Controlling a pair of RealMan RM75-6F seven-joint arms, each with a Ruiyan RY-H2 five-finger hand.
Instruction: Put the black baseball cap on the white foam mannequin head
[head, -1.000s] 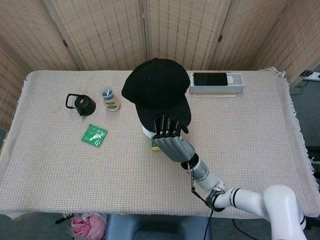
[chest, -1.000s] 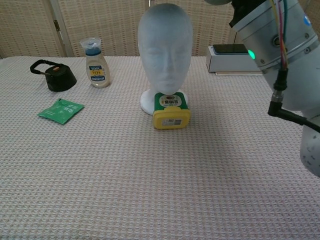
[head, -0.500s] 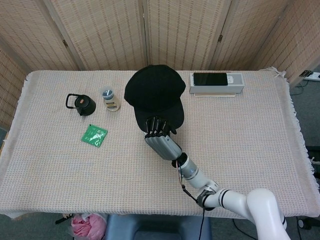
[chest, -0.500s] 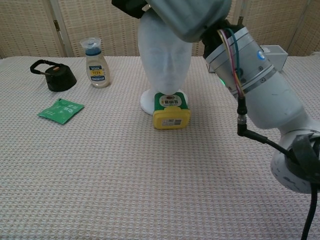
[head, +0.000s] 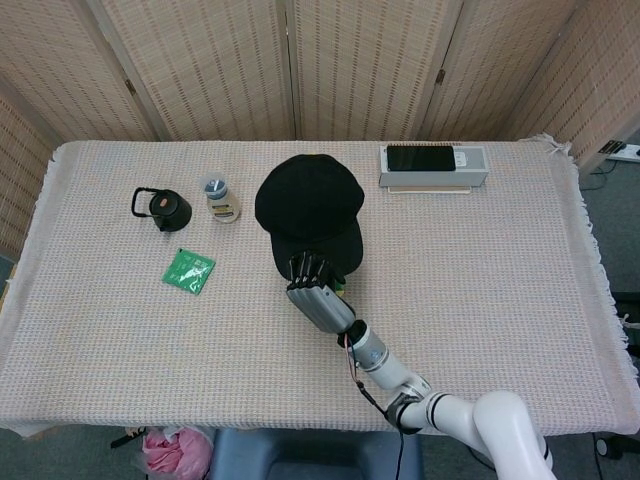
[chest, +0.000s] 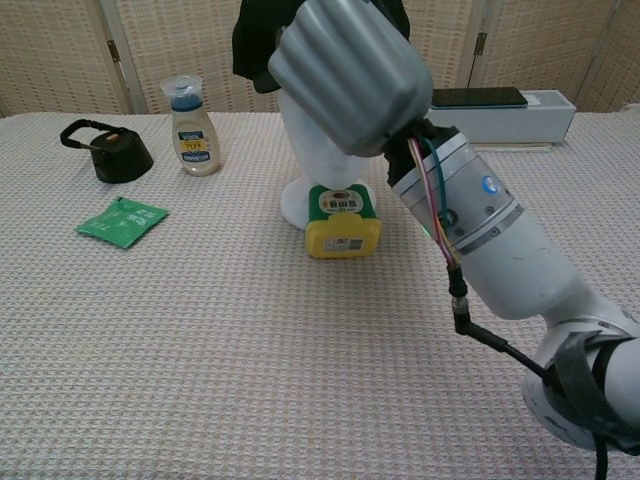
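The black baseball cap (head: 308, 205) sits over the white foam mannequin head, which it hides entirely in the head view. My right hand (head: 318, 293) grips the cap's brim from the near side, fingers up on the brim edge. In the chest view that hand (chest: 345, 80) fills the middle and covers the upper part of the mannequin's face. Only the lower face and round base of the mannequin head (chest: 297, 203) show below it, and bits of the cap (chest: 254, 42) show above and beside it. My left hand is in neither view.
A yellow tub with a green lid (chest: 342, 221) stands against the mannequin's base. To the left are a small bottle (chest: 194, 125), a black lid with a loop (chest: 113, 156) and a green packet (chest: 122, 221). A white box with a phone (chest: 500, 104) sits at the back right.
My right hand has brought the cap down and slightly toward me over the mannequin head. In the chest view the hand now covers the upper part of the face that showed a second ago.
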